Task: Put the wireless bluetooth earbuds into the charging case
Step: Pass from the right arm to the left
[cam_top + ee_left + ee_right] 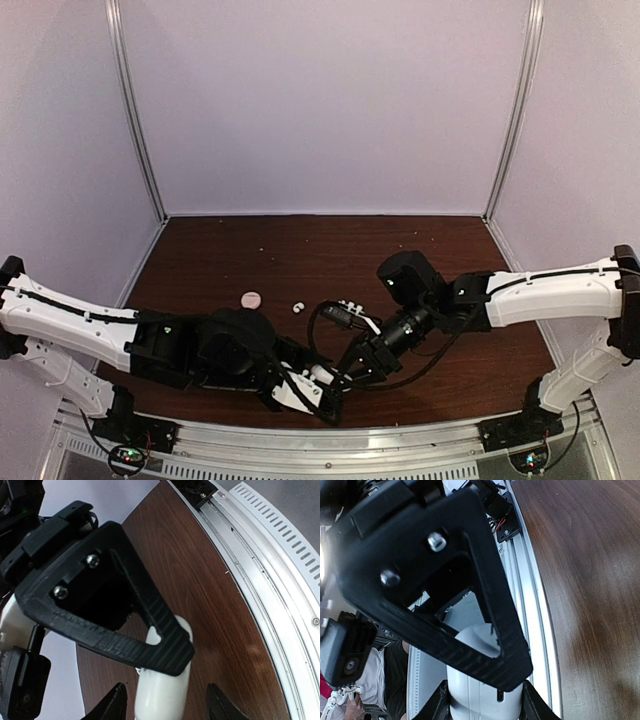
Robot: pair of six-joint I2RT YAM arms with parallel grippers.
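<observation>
The white oval plastic case [321, 374] is sitting between the two arms where they are meeting at the bottom centre of the overhead view, close to the near edge of the dark brown wood-grain desk [300, 250]. It is raised above the desk. The right fingers [439, 707] are clenching this case: in the right wrist view both black tips are pressing against its rounded sides, and a small dark slot is showing on its shell. The left fingers [116, 705] are straddling the same case from the opposite direction. In the left wrist view a narrow dark gap is showing between each tip and the white shell, so they are reading as released rather than clamped. In each wrist view one black, ribbed, triangular finger of the other arm is lying across the case and hiding part of it. Whether the lid of the case is up or down cannot be told. One tiny white plastic earbud [297, 306] is lying on the desk, well apart from the case and farther from the arm bases, with neither arm touching it. Near it on its left, a small pale pink round disc [251, 299] is resting flat on the desk. A second earbud cannot be picked out with confidence. A silver aluminium rail [265, 600] is running along the near edge of the desk, near the held case.
</observation>
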